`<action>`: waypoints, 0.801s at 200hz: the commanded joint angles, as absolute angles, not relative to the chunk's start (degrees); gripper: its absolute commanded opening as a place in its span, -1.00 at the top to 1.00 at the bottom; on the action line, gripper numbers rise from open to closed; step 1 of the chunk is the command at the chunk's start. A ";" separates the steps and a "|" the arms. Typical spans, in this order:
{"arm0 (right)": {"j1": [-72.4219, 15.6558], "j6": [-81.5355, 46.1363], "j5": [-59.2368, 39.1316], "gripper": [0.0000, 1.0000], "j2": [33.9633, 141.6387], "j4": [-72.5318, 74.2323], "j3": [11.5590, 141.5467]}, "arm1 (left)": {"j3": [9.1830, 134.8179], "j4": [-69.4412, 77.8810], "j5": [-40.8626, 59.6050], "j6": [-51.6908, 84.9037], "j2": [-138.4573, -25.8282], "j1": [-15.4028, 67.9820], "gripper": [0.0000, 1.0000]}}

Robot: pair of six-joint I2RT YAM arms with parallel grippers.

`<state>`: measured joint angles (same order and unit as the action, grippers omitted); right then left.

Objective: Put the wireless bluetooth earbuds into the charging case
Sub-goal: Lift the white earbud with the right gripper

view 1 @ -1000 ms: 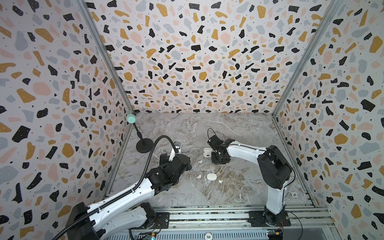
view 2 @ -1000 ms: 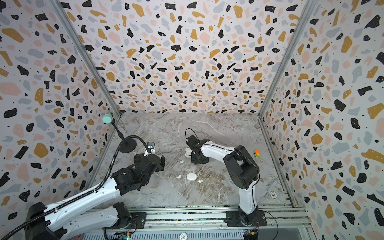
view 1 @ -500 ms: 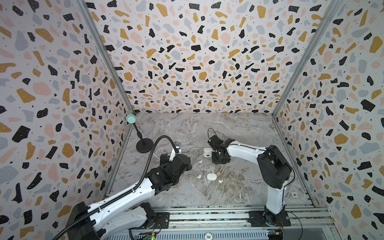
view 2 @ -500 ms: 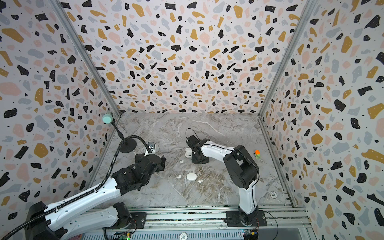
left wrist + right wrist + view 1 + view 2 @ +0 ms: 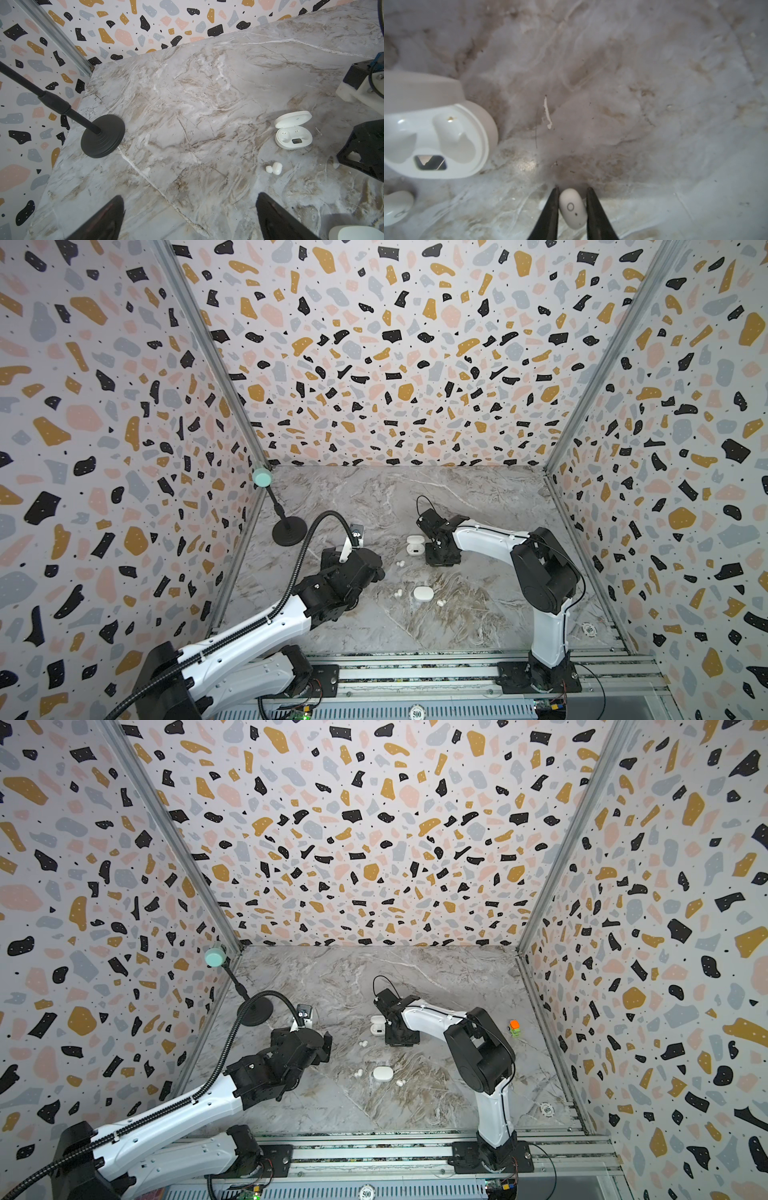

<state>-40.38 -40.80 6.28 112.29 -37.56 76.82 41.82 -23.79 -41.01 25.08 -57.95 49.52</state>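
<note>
An open white charging case (image 5: pixel 436 141) lies on the marble floor, both of its wells bare; it also shows in both top views (image 5: pixel 414 545) (image 5: pixel 377 1026) and in the left wrist view (image 5: pixel 293 133). Just right of it my right gripper (image 5: pixel 572 188) points down, part open around a white earbud (image 5: pixel 573 207) that rests on the floor. My right gripper (image 5: pixel 441 559) hides that earbud in both top views. Another earbud (image 5: pixel 395 205) (image 5: pixel 400 563) (image 5: pixel 274 168) lies in front of the case. My left gripper (image 5: pixel 190 196) (image 5: pixel 374 568) hangs open over bare floor.
A closed white case (image 5: pixel 423 594) (image 5: pixel 382 1074) lies nearer the front, with an earbud on its left (image 5: pixel 398 593) and one on its right (image 5: pixel 440 603). A black microphone stand (image 5: pixel 289 531) (image 5: pixel 102 136) stands by the left wall. A small orange-and-green object (image 5: pixel 514 1027) sits near the right wall.
</note>
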 commanded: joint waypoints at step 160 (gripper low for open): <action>-39.20 -38.42 8.37 0.48 116.72 -43.57 83.67 | 41.67 -22.41 -40.43 24.34 -59.15 49.16 -0.99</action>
